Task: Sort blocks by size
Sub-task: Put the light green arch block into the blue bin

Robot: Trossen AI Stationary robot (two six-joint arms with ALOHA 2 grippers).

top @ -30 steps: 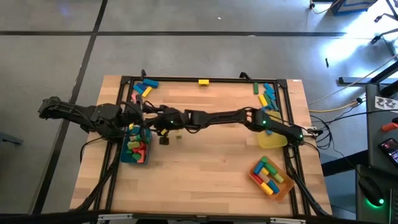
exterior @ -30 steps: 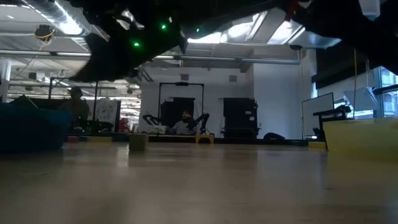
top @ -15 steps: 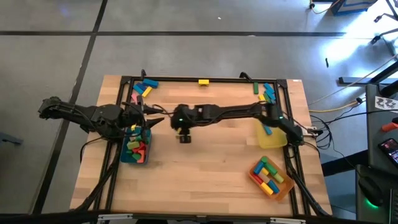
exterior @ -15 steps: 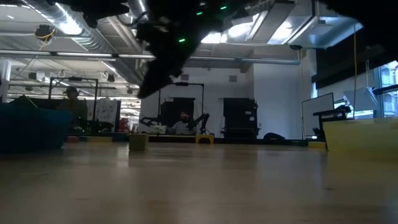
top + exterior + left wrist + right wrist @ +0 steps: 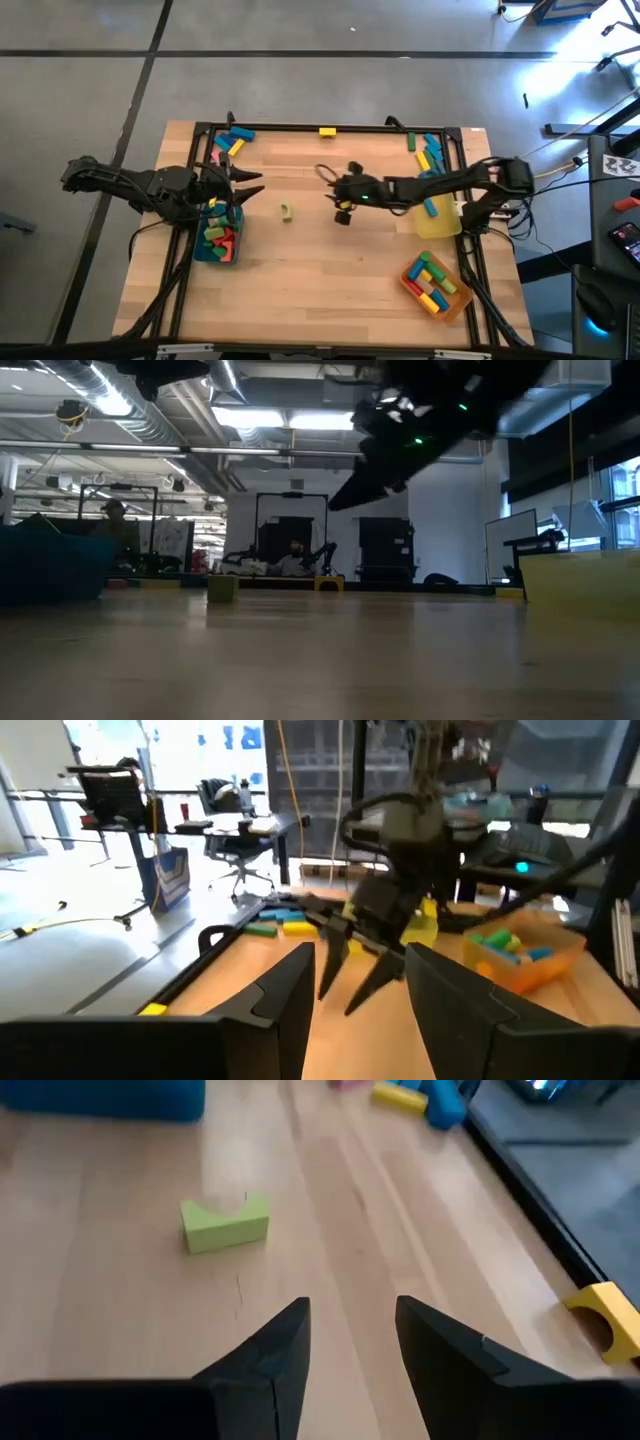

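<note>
Right gripper (image 5: 327,177) withdrawn rightward (fingers apart, empty), green arch block (image 5: 286,211) left mid-table, left gripper (image 5: 252,184) seemingly open.

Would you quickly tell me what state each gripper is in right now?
Left gripper: open, holding nothing, beside the teal tray.
Right gripper: open, holding nothing, above the table past the green arch block.

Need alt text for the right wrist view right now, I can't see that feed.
The right gripper hangs empty over bare wooden table, its two dark fingers apart. Ahead lies a light green arch block on its own; beyond it are the teal tray and yellow and blue blocks.
</note>
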